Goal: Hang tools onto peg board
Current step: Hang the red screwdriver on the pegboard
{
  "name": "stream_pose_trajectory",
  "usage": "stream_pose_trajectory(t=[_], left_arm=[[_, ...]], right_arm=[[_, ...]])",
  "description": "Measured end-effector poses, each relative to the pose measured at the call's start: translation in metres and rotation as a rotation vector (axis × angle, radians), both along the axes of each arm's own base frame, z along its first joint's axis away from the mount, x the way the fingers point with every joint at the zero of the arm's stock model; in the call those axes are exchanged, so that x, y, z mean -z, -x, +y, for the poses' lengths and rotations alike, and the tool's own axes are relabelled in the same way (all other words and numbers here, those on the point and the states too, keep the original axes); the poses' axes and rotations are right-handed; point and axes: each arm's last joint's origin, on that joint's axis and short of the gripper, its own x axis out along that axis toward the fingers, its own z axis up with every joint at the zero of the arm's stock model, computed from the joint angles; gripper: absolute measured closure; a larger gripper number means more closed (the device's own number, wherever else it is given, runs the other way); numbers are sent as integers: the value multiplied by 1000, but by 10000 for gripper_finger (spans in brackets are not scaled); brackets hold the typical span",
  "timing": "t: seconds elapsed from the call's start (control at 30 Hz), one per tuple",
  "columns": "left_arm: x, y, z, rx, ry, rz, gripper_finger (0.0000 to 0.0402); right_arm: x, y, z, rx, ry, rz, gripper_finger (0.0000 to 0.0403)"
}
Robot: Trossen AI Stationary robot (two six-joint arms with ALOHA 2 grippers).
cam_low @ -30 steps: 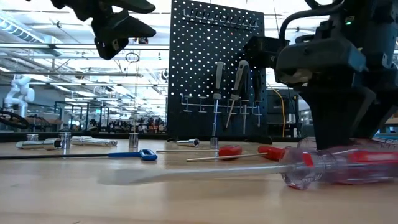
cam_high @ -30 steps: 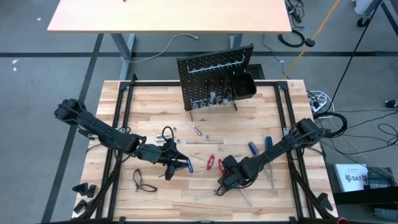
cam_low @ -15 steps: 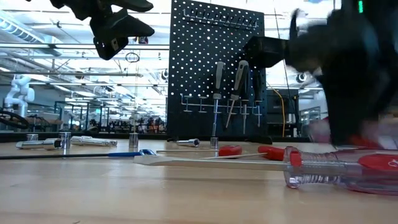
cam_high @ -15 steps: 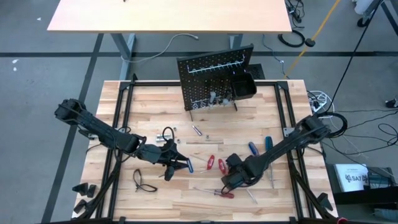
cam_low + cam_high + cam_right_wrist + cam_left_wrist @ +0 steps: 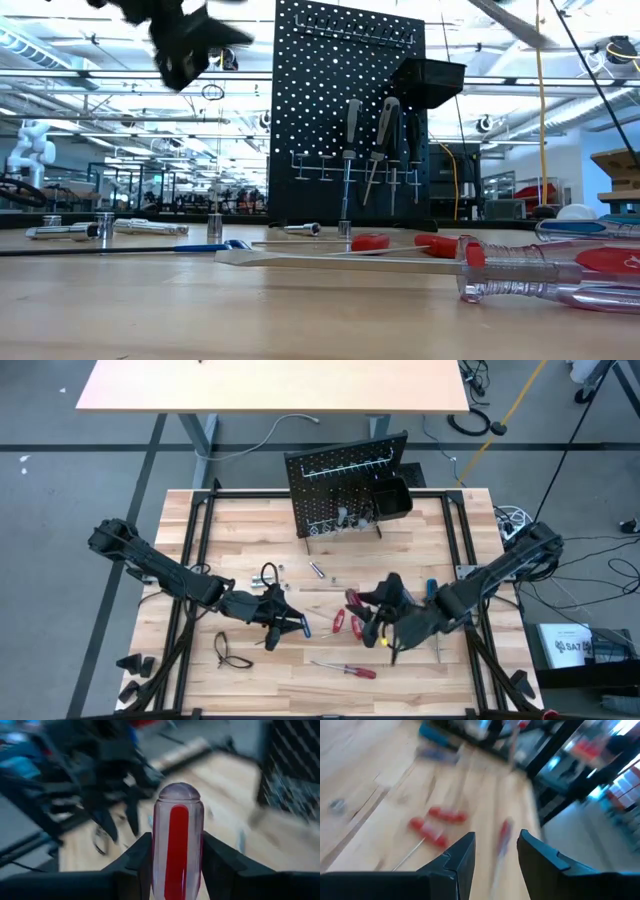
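Note:
My right gripper (image 5: 176, 840) is shut on a screwdriver with a clear handle and a red stripe (image 5: 176, 807), high above the table's middle. My left gripper (image 5: 496, 839) stands open with nothing between its fingers, hovering over the near left part (image 5: 290, 623), high above the blue T-handle key (image 5: 238, 247), which lies flat on the table. The black peg board (image 5: 345, 485) stands upright at the far edge. Two screwdrivers (image 5: 368, 140) hang on its hook rail. My right gripper pinches the screwdriver's clear handle on two opposite sides (image 5: 156, 850) between its two fingers. The fingers lie along the handle, whose rounded butt end (image 5: 176, 790) stands out past the fingertips. The tool is lifted clear of the table; its shaft's end shows at the top right of the low view.
A large clear-and-red screwdriver (image 5: 545, 272) lies near the front edge (image 5: 347, 668). Small red-handled ones (image 5: 340, 622) and blue-handled ones (image 5: 431, 590) lie mid-table. A black cable loop (image 5: 228, 650) and silver sockets (image 5: 105, 226) lie to the left. A black bin (image 5: 393, 500) hangs on the board.
My right gripper has taken a screwdriver off the table near the front edge and risen high with it, out of the low view, tipping from pointing down to nearly level. The large clear-and-red screwdriver slid along the table early on, then lay still.

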Motion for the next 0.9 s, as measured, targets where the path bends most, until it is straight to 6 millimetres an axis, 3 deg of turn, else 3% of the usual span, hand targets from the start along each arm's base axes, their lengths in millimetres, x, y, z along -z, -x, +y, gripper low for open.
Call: stream_pose_trajectory(t=[0.2,0.3,0.53,0.9], left_arm=[[-31,-8,2,3,26,-327,253],[-44,-10,8,-21,36,-449,253],[-55,-10,13,-4,-29,-577,253],[-54,-11,14,-16,-78,-571,253]], right_arm=[[-44,-15,-5,-209,141,-295,285],[-54,-24,-10,-251,168,-414,285],[-44,-40,-20,-248,157,-419,285],[-32,-57,-24,-218,125,-437,285]])
